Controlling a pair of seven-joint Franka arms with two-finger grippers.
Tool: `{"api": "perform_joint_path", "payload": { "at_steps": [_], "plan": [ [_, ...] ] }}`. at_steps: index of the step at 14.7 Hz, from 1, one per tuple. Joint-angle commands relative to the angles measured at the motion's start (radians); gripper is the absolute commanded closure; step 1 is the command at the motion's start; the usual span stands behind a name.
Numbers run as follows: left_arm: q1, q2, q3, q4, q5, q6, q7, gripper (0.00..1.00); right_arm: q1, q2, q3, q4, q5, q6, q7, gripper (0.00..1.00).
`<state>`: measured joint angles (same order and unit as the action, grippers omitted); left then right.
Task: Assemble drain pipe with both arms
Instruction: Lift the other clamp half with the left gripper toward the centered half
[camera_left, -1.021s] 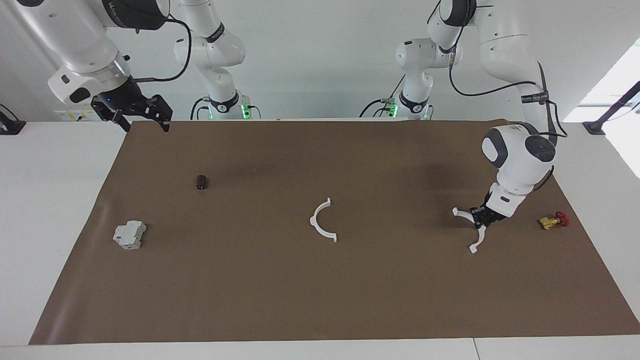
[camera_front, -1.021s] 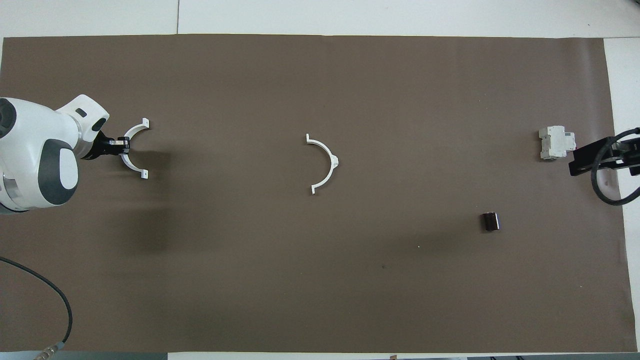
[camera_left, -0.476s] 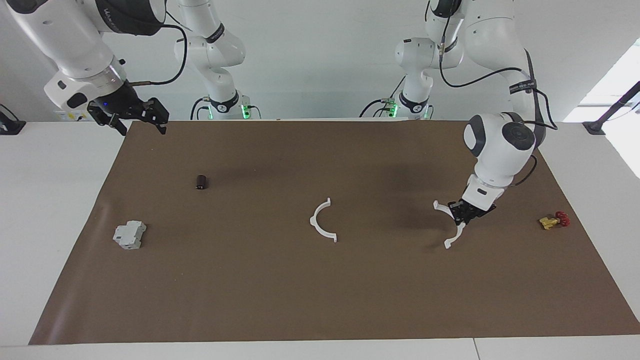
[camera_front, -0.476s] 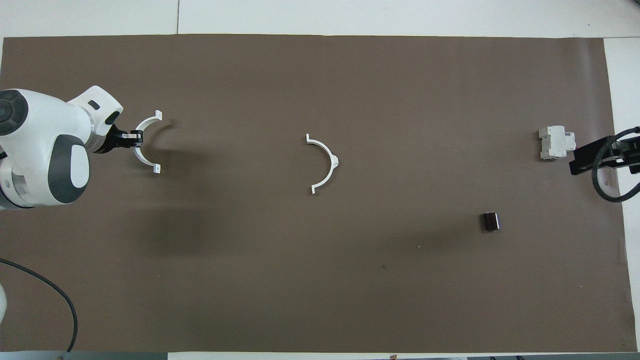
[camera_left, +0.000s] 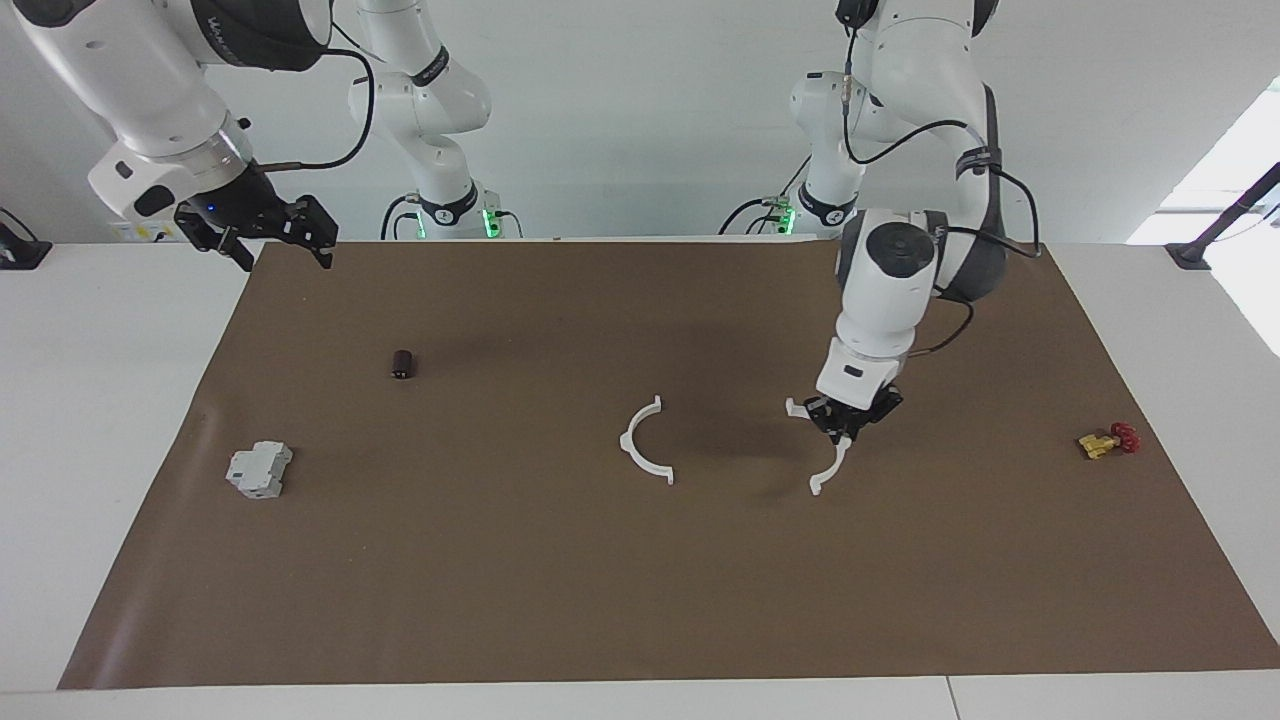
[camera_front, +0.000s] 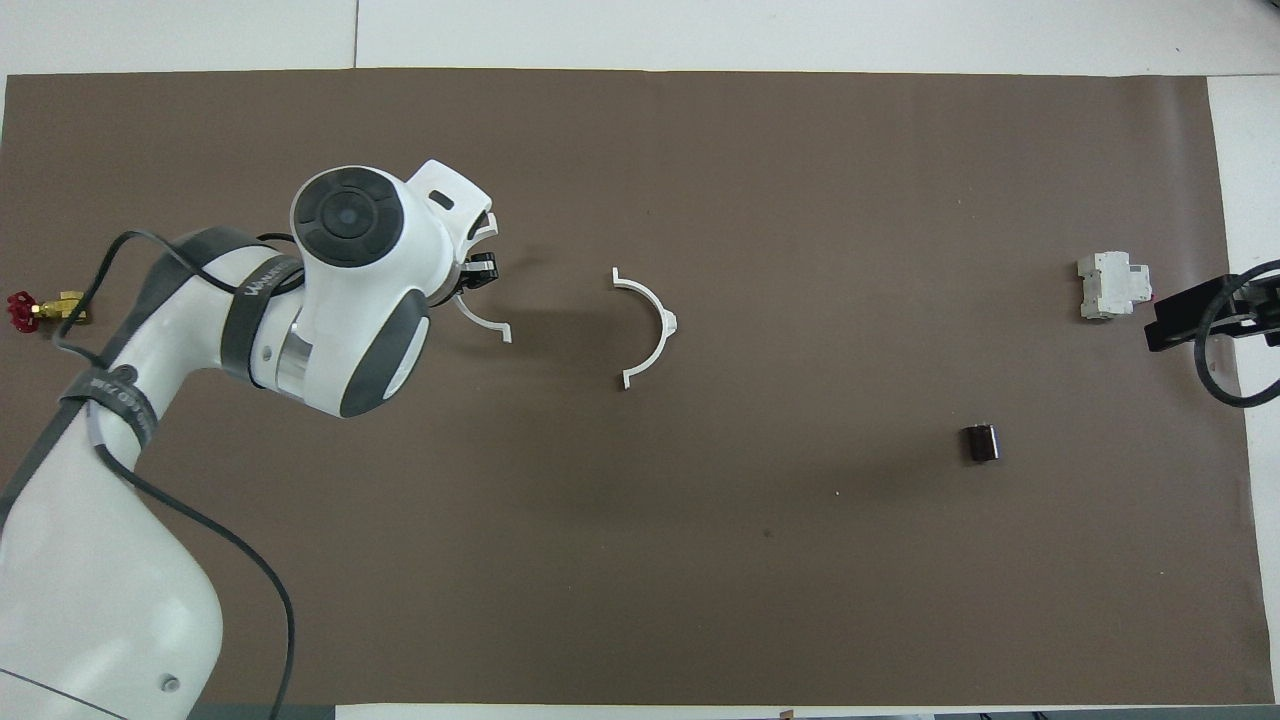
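One white half-ring arc (camera_left: 630, 452) of the drain pipe lies flat at the middle of the brown mat; it also shows in the overhead view (camera_front: 662, 325). My left gripper (camera_left: 843, 432) is shut on the middle of the other arc (camera_left: 832, 465) and holds it just above the mat, beside the lying arc, toward the left arm's end. In the overhead view the left gripper (camera_front: 482, 268) and its arc (camera_front: 480, 322) are partly covered by the wrist. My right gripper (camera_left: 270, 240) waits raised and open over the mat's edge at the right arm's end (camera_front: 1190, 320).
A grey boxy block (camera_left: 258, 470) (camera_front: 1110, 287) and a small dark cylinder (camera_left: 403, 364) (camera_front: 981, 443) lie toward the right arm's end. A yellow valve with a red handle (camera_left: 1108, 440) (camera_front: 45, 310) lies at the left arm's end.
My left gripper has carried its arc from near the yellow valve toward the mat's middle, close to the lying arc. The right arm has barely moved.
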<state>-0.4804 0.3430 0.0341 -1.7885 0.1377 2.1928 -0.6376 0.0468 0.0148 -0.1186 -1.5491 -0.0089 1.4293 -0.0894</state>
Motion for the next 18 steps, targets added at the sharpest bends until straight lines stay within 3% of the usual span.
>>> {"api": "perform_joint_path", "payload": {
  "at_steps": [1,5,10,18],
  "plan": [
    [-0.076,0.073,0.018,0.084,0.026,-0.042,-0.088,1.00,-0.010,-0.012,0.011,-0.017,-0.010,0.020,-0.024,0.00],
    [-0.135,0.116,0.016,0.081,0.062,-0.012,-0.142,1.00,-0.010,-0.012,0.013,-0.017,-0.008,0.019,-0.024,0.00],
    [-0.178,0.113,0.012,0.032,0.065,0.067,-0.137,1.00,-0.012,-0.012,0.013,-0.016,-0.008,0.030,-0.026,0.00],
    [-0.204,0.096,0.010,-0.014,0.063,0.068,-0.140,1.00,-0.007,-0.012,0.014,-0.013,-0.008,0.042,-0.024,0.00]
  ]
}}
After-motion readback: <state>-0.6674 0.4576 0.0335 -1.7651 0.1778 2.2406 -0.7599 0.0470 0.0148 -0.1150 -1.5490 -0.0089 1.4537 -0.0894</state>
